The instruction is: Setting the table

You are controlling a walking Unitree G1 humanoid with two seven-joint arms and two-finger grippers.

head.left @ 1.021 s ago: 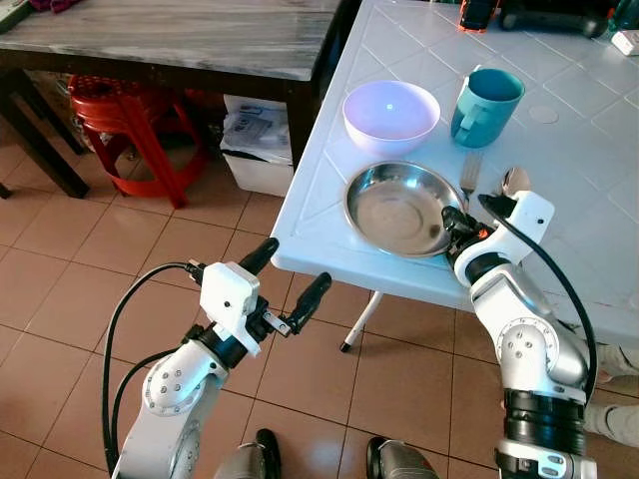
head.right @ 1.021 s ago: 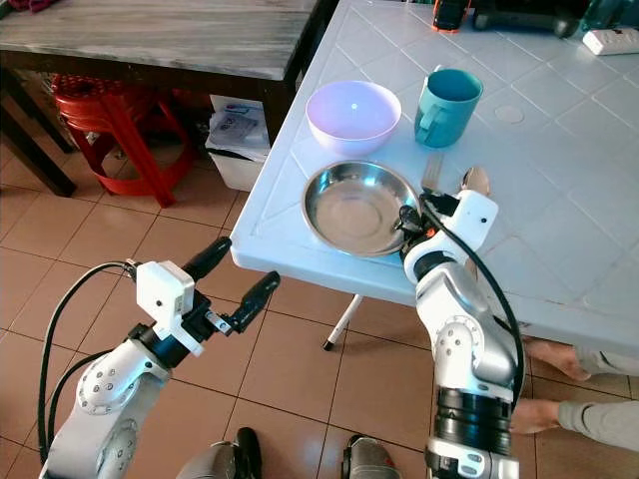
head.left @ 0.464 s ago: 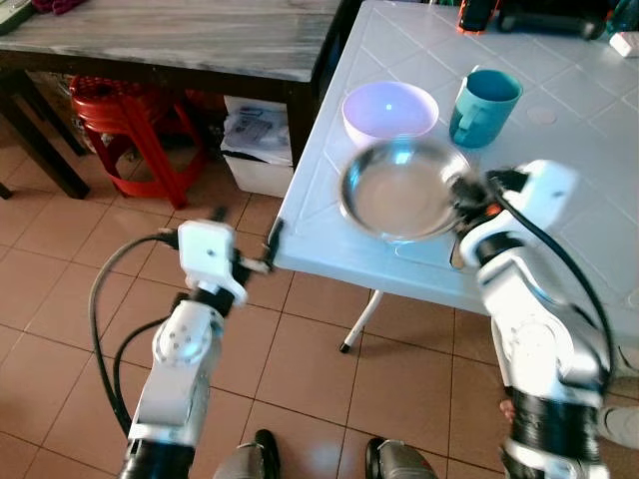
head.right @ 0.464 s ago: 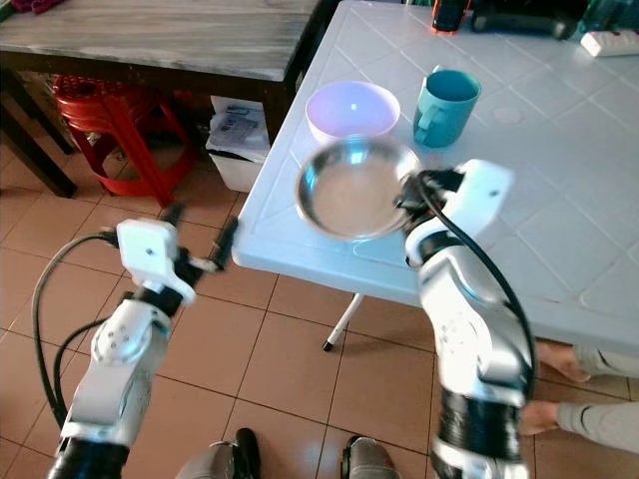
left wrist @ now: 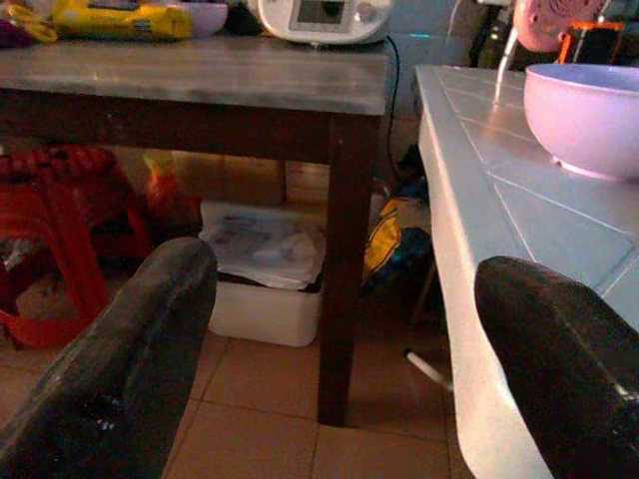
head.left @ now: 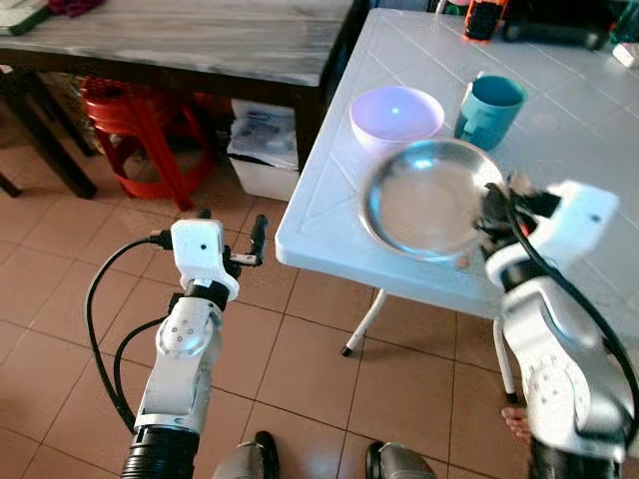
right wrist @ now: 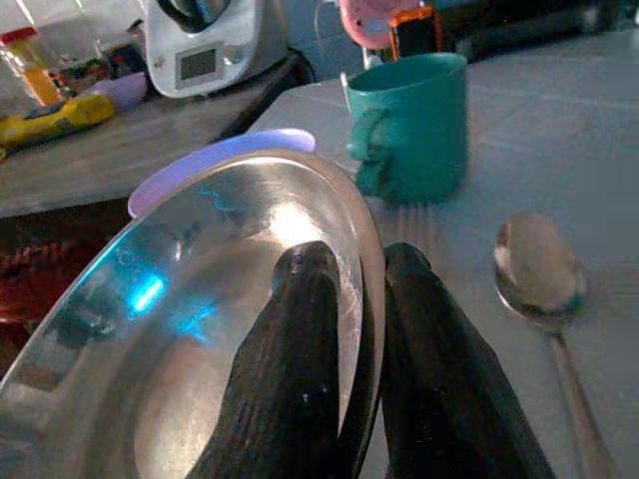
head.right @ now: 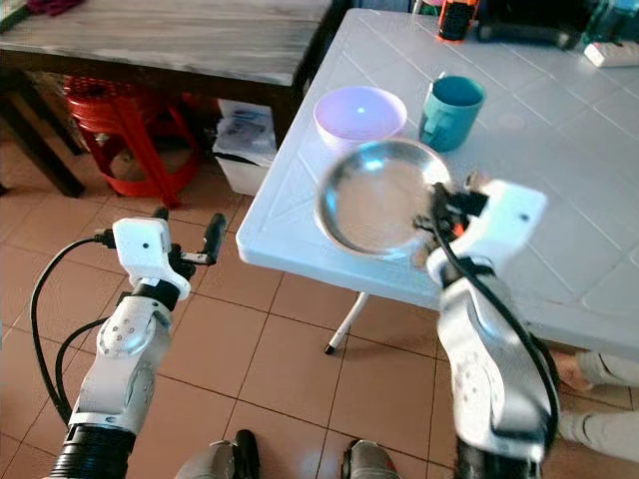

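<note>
Two fingers of our right gripper (right wrist: 354, 329) pinch the rim of the steel plate (head.left: 429, 200), one finger inside the dish and one outside, as the right wrist view shows. We hold the plate tilted and, as it looks, lifted off the white table (head.left: 579, 150), near its front edge. Beyond the plate stand the lilac bowl (head.left: 396, 115) and the teal mug (head.left: 488, 108), both close to the plate's far rim. A fork (right wrist: 414, 225) and a spoon (right wrist: 544, 274) lie on the table just beside the gripper.

We judge the grip to be the main risk. We hold a smooth, shiny rim at one point only, so the plate's weight hangs out to one side of the fingers; a quick swing could make it pivot or slip out and drop onto the table or over the edge to the tiled floor (head.left: 300, 349).

The second risk is crowding. If we move the plate away from us, its far rim could knock the bowl or tip the mug. If we lower it where we are, it could land on the fork or spoon and rock.

Our left gripper (head.left: 228, 238) hangs over the floor beside the table's corner, fingers spread and holding nothing; it could bump that corner if it rises carelessly.
</note>
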